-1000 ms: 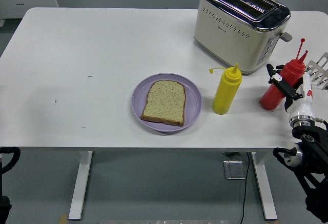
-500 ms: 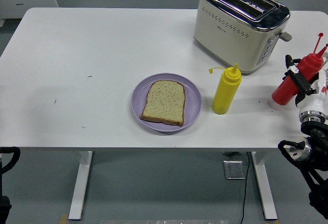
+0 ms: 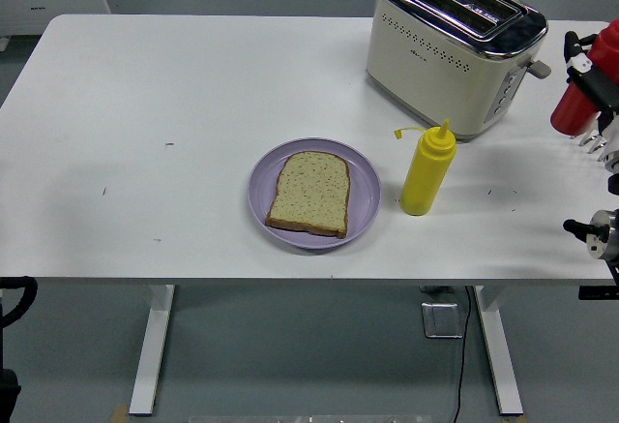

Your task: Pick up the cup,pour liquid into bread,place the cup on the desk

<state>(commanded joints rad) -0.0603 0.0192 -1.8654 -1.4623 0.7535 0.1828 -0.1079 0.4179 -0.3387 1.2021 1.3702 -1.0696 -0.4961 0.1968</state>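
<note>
Red bottle [image 3: 578, 99] lifted up-right since earlier, top cropped at frame edge; right robot hand [image 3: 592, 89] grips it.

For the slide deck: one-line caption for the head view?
Right robot hand lifts red squeeze bottle at table's right edge; bread waits on purple plate.

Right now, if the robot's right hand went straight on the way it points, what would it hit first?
Probably the toaster. The right hand, gripping the red bottle at the picture's right edge, points left toward it. The hand looks raised, so it might pass over instead.
</note>
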